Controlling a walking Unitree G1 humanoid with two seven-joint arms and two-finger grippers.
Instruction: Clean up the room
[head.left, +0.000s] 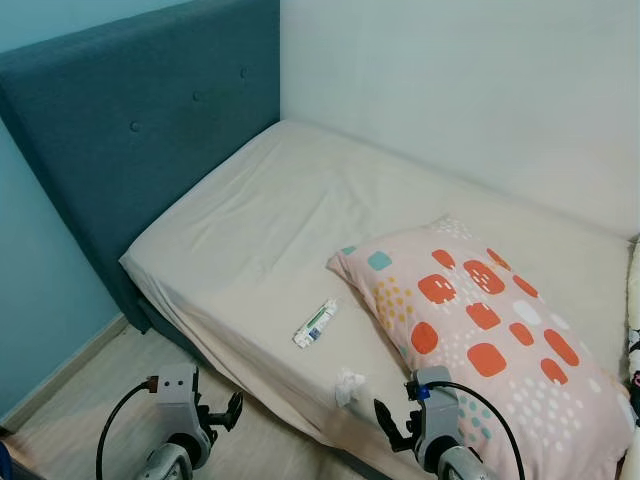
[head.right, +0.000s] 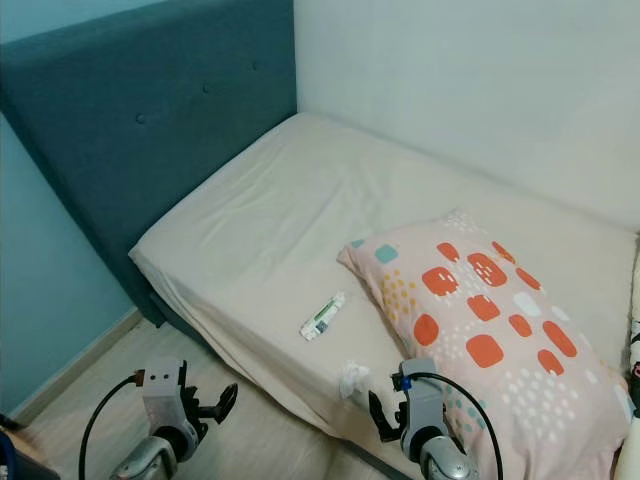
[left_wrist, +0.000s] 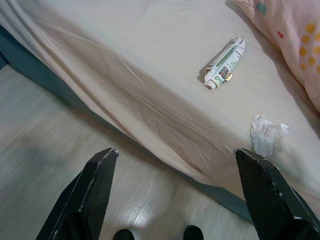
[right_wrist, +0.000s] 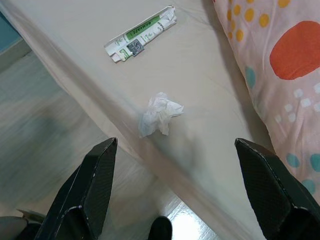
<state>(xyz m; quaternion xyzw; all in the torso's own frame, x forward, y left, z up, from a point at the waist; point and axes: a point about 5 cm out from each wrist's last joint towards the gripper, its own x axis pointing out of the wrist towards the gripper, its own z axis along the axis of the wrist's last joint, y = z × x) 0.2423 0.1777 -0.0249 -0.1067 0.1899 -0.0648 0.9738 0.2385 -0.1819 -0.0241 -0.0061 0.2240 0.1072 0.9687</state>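
White crumpled tissue (right_wrist: 159, 114) just ahead of right claw (right_wrist: 175, 150), fingers spread wide and empty, wrapper (right_wrist: 141, 33) farther along bed (head.left: 260, 215) edge; left claw (left_wrist: 175, 155) likewise wide, presumably poised for litter pickup.

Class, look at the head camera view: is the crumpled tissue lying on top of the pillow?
No. The tissue lies on the bare sheet near the bed's edge, apart from the pillow, which sits further to the right.
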